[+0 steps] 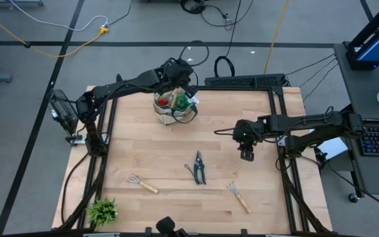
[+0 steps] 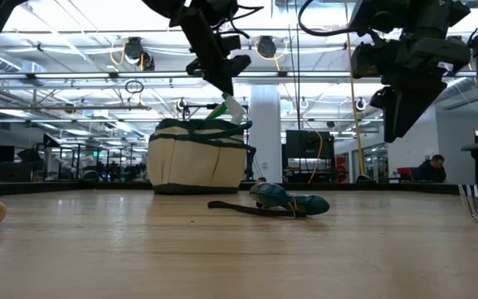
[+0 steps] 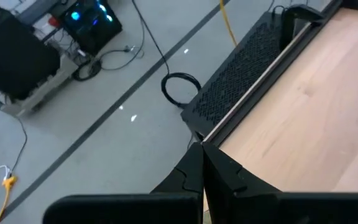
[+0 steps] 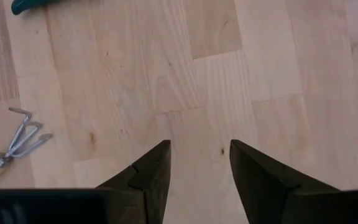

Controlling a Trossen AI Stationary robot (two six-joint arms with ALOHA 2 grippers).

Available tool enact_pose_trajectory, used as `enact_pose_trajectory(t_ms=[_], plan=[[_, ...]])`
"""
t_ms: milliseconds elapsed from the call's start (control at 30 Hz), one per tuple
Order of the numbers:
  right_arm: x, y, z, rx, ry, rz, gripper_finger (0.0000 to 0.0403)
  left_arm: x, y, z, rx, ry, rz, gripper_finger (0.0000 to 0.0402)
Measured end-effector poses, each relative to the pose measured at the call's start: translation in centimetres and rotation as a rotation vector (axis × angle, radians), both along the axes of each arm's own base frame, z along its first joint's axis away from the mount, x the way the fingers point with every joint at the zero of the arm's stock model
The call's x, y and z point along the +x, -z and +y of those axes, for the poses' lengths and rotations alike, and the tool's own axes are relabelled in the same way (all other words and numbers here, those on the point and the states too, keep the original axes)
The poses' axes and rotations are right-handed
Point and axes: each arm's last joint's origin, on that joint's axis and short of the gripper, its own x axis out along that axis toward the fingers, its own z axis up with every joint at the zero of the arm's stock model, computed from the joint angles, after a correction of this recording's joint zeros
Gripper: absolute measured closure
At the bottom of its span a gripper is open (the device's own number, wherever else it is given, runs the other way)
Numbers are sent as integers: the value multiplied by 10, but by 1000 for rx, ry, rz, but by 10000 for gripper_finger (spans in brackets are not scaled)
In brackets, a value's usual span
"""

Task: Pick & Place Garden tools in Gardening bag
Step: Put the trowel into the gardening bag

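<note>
The beige gardening bag (image 1: 170,108) with green trim stands at the table's far middle and also shows in the low view (image 2: 197,162). Red gloves (image 1: 166,101) and a green spray bottle (image 1: 183,102) stick out of its top. My left gripper (image 1: 188,89) is shut just above the bag's right rim, with nothing between its fingers in the left wrist view (image 3: 202,152). My right gripper (image 1: 245,157) is open and empty above bare table, right of the dark pruning shears (image 1: 199,168). Two wooden-handled hand rakes (image 1: 141,183) (image 1: 237,196) lie flat nearer the front.
A small leafy plant (image 1: 102,210) stands at the table's near left corner. Dark frame rails (image 1: 283,118) run along the table's sides. The right wrist view shows one rake's tines (image 4: 18,144) and the shears' teal handle (image 4: 36,5). Bare wood lies between bag and tools.
</note>
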Motion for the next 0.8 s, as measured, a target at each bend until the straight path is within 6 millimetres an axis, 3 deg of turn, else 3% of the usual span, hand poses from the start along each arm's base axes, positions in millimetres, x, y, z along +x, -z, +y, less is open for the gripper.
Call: enact_pose_trajectory(t_ms=[400,800], plan=[[0,0,0,18,42,1,248,-8,18,0,-95,-10,152,401],[0,0,0,17,41,0,248,-6,25,1,-137,-3,155,401]])
